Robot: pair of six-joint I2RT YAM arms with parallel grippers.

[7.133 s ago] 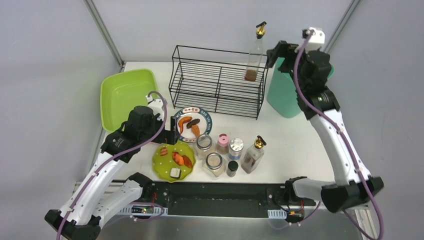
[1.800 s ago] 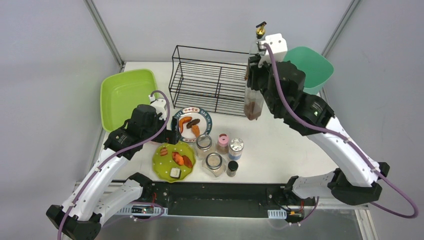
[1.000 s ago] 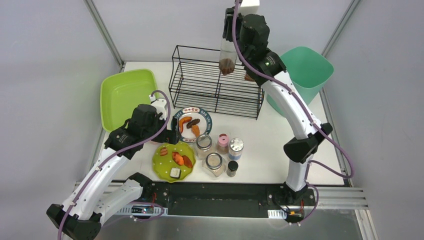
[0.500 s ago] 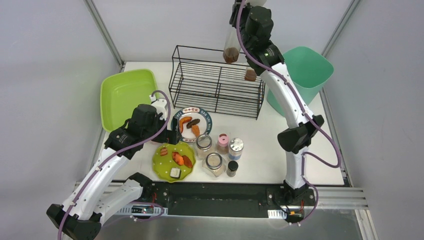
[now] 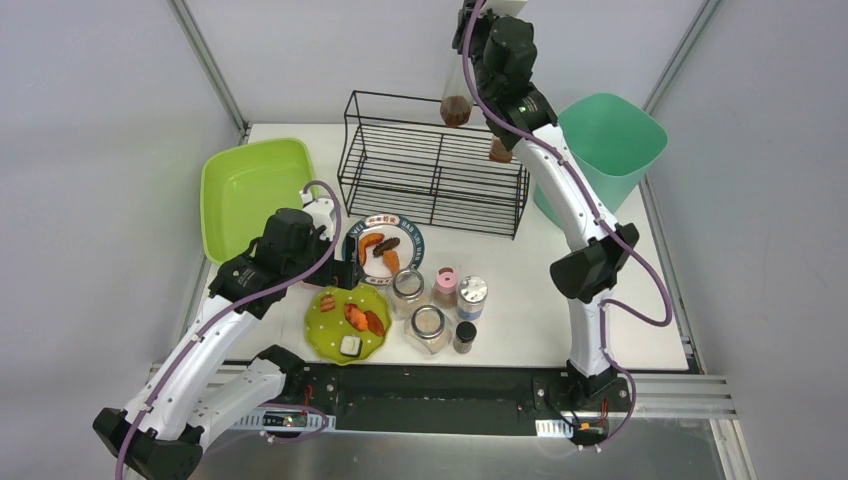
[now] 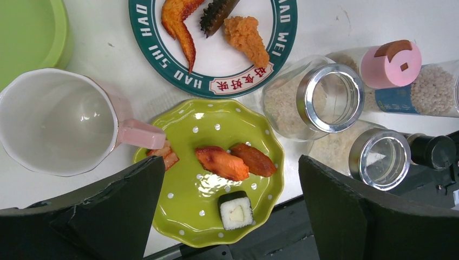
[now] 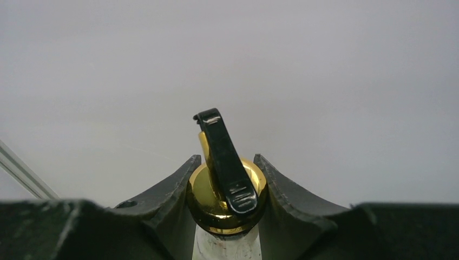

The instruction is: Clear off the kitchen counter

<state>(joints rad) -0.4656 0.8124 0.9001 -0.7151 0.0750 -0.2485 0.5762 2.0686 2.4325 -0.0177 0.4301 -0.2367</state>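
The white kitchen counter (image 5: 600, 260) carries dishes and jars. High over the back of the black wire rack (image 5: 435, 165), my right gripper (image 5: 470, 40) is shut on the gold-capped neck of a clear sauce bottle (image 5: 456, 100) with brown liquid at its bottom. In the right wrist view the fingers (image 7: 178, 184) clamp the gold cap (image 7: 227, 200) of this bottle. My left gripper (image 6: 230, 162) hangs open above a green dotted plate (image 6: 211, 168) holding salmon pieces and a sushi roll. It touches nothing.
A second sauce bottle (image 5: 499, 150) stands in the rack, mostly hidden by the right arm. A teal-rimmed food plate (image 5: 388, 245), two lidded glass jars (image 5: 428, 328), shakers (image 5: 446, 285) and a pink mug (image 6: 54, 122) crowd the front. Lime tub (image 5: 250, 190) left, teal bin (image 5: 605, 150) right.
The right gripper has taken the sauce bottle from the counter's front right and carried it up over the rack. In the last second it rose a little. The left arm has stayed put.
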